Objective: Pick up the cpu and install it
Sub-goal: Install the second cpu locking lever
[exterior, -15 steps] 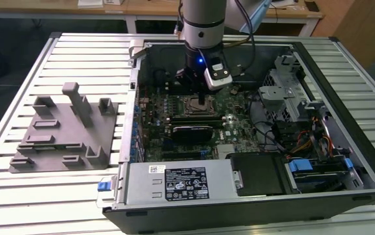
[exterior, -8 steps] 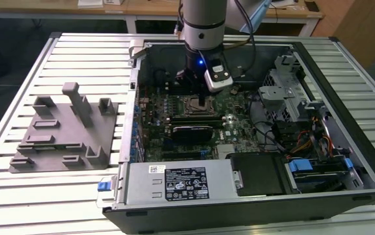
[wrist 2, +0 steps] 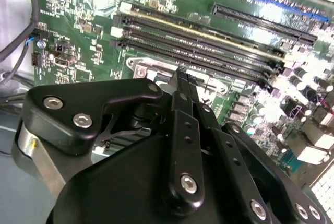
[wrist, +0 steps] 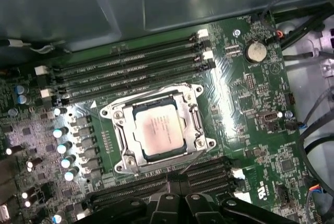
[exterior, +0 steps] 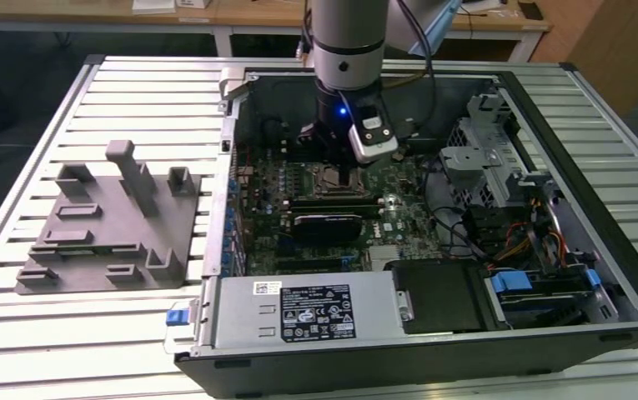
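In the first wrist view the cpu (wrist: 158,130), a small square chip with a pale silver top, lies flat inside the metal socket frame (wrist: 119,113) on the green motherboard (wrist: 245,104). The gripper (wrist: 176,181) hangs just off the socket's edge, over the neighbouring memory slots, its black fingers together and empty. The second wrist view has the gripper (wrist 2: 180,77) low over the board near the socket corner. In the exterior view the arm reaches down into the open computer case (exterior: 585,100), with the gripper (exterior: 349,177) over the socket area.
A grey plastic block with upright tabs (exterior: 113,221) sits on the slatted table at the exterior view's left. Inside the case are a black ribbed module (exterior: 324,223), a power supply (exterior: 308,308), a drive cage (exterior: 497,158) and loose cables (exterior: 530,242).
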You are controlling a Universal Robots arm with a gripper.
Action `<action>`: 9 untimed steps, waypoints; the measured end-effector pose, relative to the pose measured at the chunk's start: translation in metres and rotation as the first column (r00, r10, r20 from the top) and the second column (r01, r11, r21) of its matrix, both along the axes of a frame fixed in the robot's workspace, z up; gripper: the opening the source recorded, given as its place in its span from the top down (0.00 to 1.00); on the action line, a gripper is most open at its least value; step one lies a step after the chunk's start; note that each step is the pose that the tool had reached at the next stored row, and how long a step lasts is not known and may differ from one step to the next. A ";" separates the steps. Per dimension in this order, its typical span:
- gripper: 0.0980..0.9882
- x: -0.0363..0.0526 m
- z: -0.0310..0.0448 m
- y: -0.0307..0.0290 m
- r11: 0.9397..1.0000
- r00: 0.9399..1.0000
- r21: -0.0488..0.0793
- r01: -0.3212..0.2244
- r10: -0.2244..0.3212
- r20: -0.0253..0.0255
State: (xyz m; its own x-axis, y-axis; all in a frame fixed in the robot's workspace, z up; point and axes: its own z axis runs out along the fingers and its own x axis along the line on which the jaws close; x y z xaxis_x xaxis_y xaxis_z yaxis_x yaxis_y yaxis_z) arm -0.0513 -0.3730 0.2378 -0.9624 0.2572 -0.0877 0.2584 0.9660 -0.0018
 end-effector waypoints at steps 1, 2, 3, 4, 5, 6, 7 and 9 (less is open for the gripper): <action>0.99 0.0000 -0.0003 -0.0010 1.000 1.000 0.000 -0.002 0.002 0.000; 0.99 -0.0001 -0.0007 -0.0018 1.000 1.000 0.001 -0.005 0.005 0.000; 0.99 -0.0003 -0.0012 -0.0025 1.000 1.000 0.000 -0.010 0.010 0.000; 0.99 -0.0005 -0.0017 -0.0031 1.000 1.000 0.001 -0.016 0.016 0.000; 0.99 -0.0009 -0.0022 -0.0036 1.000 1.000 0.000 -0.021 0.021 0.000; 0.99 -0.0014 -0.0027 -0.0042 1.000 1.000 0.000 -0.026 0.026 0.000; 0.99 -0.0018 -0.0032 -0.0046 1.000 1.000 0.001 -0.030 0.030 0.000; 0.99 -0.0029 -0.0042 -0.0054 0.999 0.999 0.001 -0.038 0.038 0.000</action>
State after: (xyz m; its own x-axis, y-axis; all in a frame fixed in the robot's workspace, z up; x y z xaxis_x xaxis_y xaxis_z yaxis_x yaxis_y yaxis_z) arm -0.0542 -0.3783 0.2336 -0.9715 0.2203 -0.0875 0.2212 0.9752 -0.0011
